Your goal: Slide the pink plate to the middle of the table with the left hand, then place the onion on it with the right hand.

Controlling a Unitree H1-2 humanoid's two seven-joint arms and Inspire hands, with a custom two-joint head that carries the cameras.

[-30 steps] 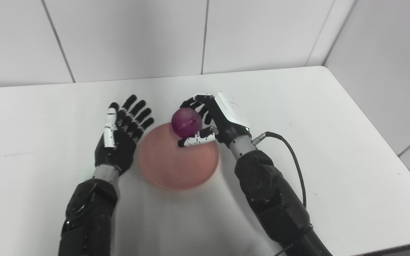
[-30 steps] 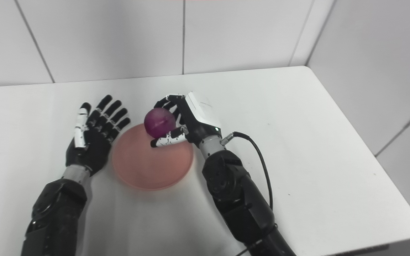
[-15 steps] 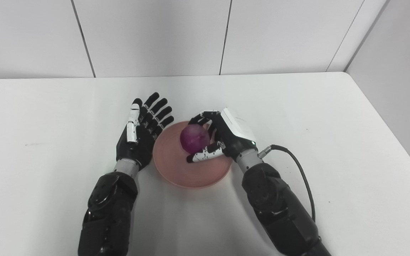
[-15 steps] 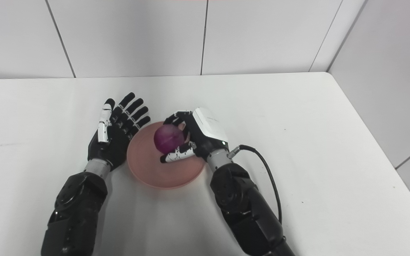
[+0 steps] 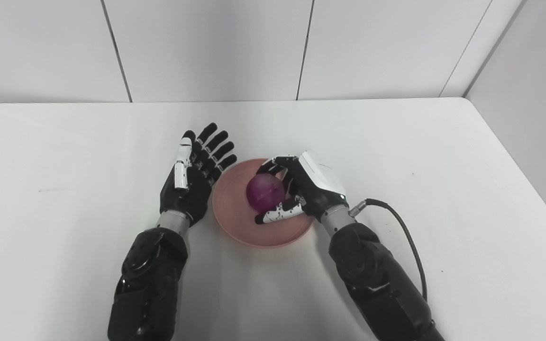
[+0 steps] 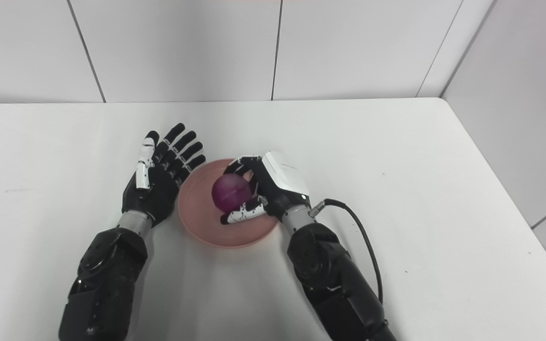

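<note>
The pink plate (image 5: 240,222) lies near the middle of the white table. A purple onion (image 5: 264,191) sits low over the plate's middle, and I cannot tell whether it touches the plate. My right hand (image 5: 306,187) is shut on the onion, fingers behind it and thumb in front. My left hand (image 5: 192,177) is open, palm up, fingers spread, right beside the plate's left rim. In the right eye view the onion (image 6: 230,192) and plate (image 6: 202,222) stand the same way, between the left hand (image 6: 159,177) and the right hand (image 6: 273,187).
A black cable (image 5: 403,232) loops out from my right wrist over the table (image 5: 420,156). Tiled walls close the back, and another wall runs along the table's right edge.
The camera has shifted, so the whole scene sits differently. My right hand has lowered the onion from above the plate's far rim down over its middle. The left hand stays open beside the plate.
</note>
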